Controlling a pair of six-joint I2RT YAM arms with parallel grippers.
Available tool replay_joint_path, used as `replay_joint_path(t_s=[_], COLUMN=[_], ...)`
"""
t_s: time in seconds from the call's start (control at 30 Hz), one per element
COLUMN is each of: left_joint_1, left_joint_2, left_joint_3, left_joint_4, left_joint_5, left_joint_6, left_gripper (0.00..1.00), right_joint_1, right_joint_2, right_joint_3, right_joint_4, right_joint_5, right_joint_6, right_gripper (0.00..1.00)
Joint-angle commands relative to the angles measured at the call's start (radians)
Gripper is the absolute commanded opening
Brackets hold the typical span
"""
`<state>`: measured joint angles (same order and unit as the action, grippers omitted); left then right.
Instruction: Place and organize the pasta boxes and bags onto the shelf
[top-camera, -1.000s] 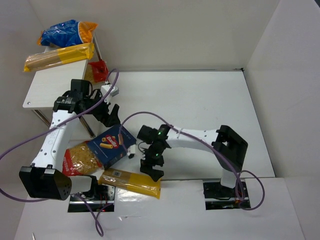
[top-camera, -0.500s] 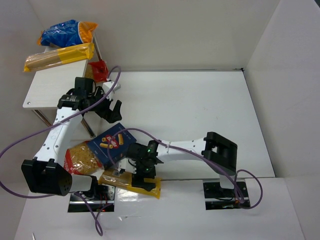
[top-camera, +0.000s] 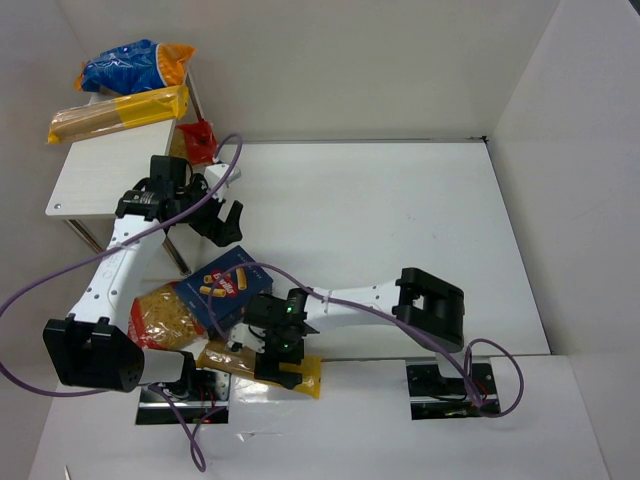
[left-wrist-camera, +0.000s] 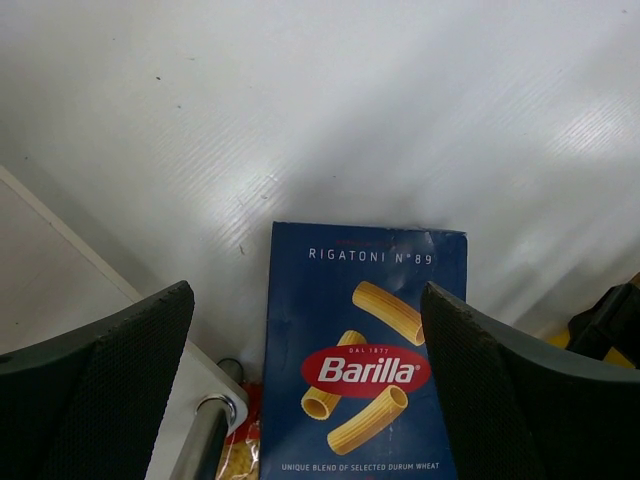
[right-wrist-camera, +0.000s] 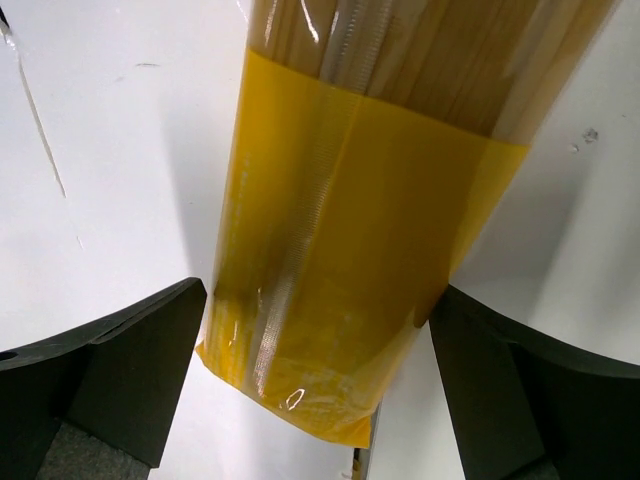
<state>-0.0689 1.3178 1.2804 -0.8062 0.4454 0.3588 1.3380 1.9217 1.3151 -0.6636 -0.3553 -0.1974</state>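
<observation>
A dark blue Barilla box (top-camera: 228, 288) lies flat on the floor, also in the left wrist view (left-wrist-camera: 365, 370). My left gripper (top-camera: 222, 225) hangs open above its far end (left-wrist-camera: 305, 300), holding nothing. A yellow-and-clear spaghetti bag (top-camera: 225, 358) lies near the front edge. My right gripper (top-camera: 280, 368) is open and straddles its yellow end (right-wrist-camera: 350, 200), one finger on each side (right-wrist-camera: 320, 300), not closed on it. A short pasta bag (top-camera: 158, 318) lies left of the box. The shelf (top-camera: 100, 170) carries a second spaghetti bag (top-camera: 118, 112) and a blue-orange bag (top-camera: 135, 65).
A red-ended bag (top-camera: 197, 140) sits low behind the shelf. A metal shelf leg (left-wrist-camera: 205, 440) stands close to the box's left edge. White walls close in the floor at the back and right. Purple cables loop over both arms.
My right gripper has moved left and toward the front edge, coming down around the yellow end of the spaghetti bag. My left gripper shifted slightly sideways, then held still.
</observation>
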Motion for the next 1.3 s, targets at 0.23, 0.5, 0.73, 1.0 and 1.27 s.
replay_joint_path(t_s=[0.23,0.5,0.73,1.0,1.27], left_joint_1=[-0.003,-0.003,-0.003,-0.003,-0.003], left_joint_2=[-0.031,-0.040,-0.069,-0.097,-0.117], left_joint_3=[-0.007,-0.007,-0.016,-0.026,-0.035], left_joint_4=[0.019,0.001,-0.017,-0.027,-0.045], left_joint_5=[-0.004,-0.004,-0.004,0.015,0.033], left_joint_6=[-0.023,-0.023,-0.023,0.005,0.014], left_gripper=[1.00,1.00,1.00,1.00,1.00], right_joint_1=[0.079,0.090,0.018,-0.268,-0.445], right_joint_2=[0.046,0.112,0.011,-0.191,-0.320], right_joint_3=[-0.031,-0.059,-0.100,-0.206,-0.206], right_joint_4=[0.102,0.160,0.098,-0.027,-0.083], right_joint_5=[0.050,0.150,0.219,0.248,0.325], right_joint_6=[0.026,0.026,-0.053,-0.116,-0.169], right_gripper=[0.99,0.44,0.00,0.00,0.00])
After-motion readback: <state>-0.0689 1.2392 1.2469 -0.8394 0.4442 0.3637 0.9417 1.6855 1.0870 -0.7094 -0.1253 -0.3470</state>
